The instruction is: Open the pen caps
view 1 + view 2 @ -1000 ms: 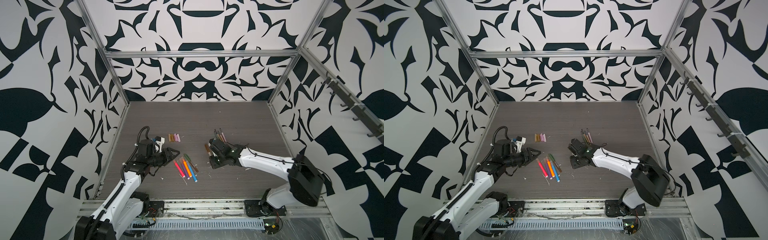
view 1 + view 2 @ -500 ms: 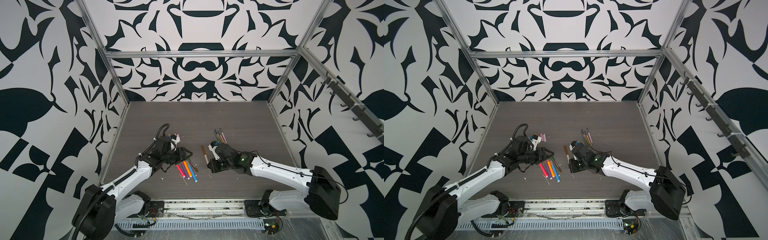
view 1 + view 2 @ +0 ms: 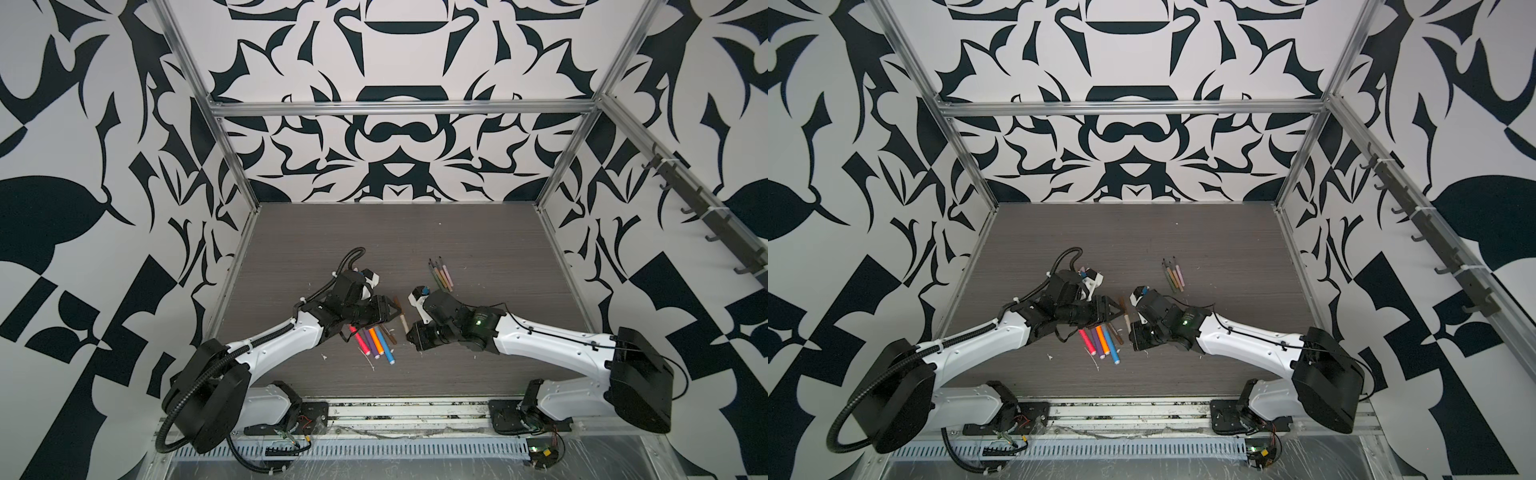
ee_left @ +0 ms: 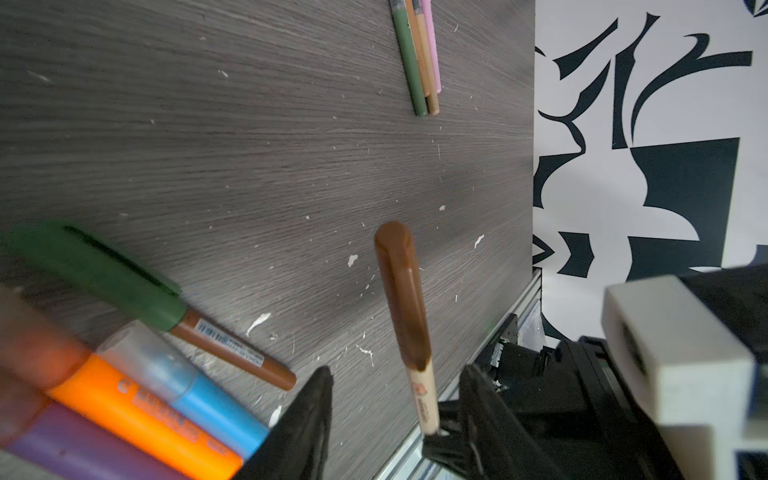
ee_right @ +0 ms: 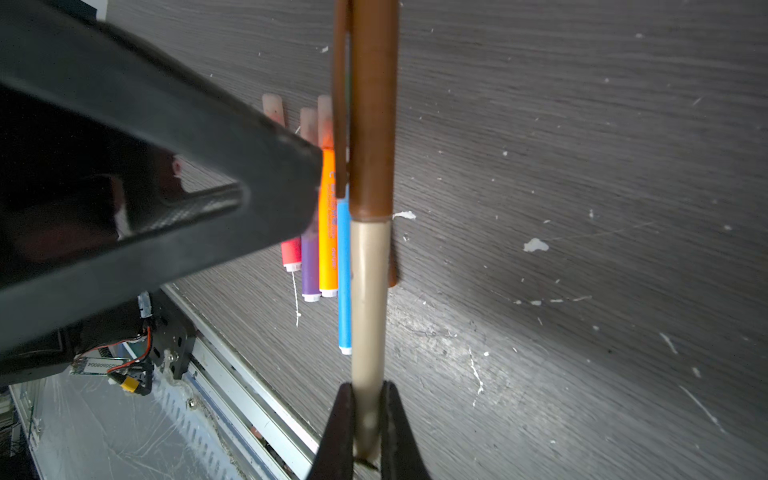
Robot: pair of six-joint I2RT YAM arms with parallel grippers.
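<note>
Left gripper (image 4: 397,374): jaws apart, straddling a pen, gripping nothing. One of its black fingers (image 4: 311,411) stands on each side of the pen's barrel, with a gap visible on both sides in the left wrist view.

Just below and left of that gripper in both top views, four thick markers (image 3: 374,343) lie side by side on the table (image 3: 415,232): pink, purple, orange, blue. Each wears a pale see-through cap (image 5: 309,120). Touching the blue one lies a brown pen (image 4: 232,347) with a dark green cap (image 4: 95,270) on it.

Centre: the tan pen (image 5: 370,291), raised clear of the table and tilted. Its brown cap (image 5: 372,124) is seated fully on the barrel, with the clip showing along one side. The capped end points away from the arm that holds it.

Right gripper (image 5: 368,392): clamped tight on the tan pen's bare back end, barrel pinched between both fingertips.

Further right and toward the back, a small bundle of thin pens (image 3: 440,274) lies close together, in olive, tan and pink, well apart from both grippers. Their far ends look dark and pointed.
</note>
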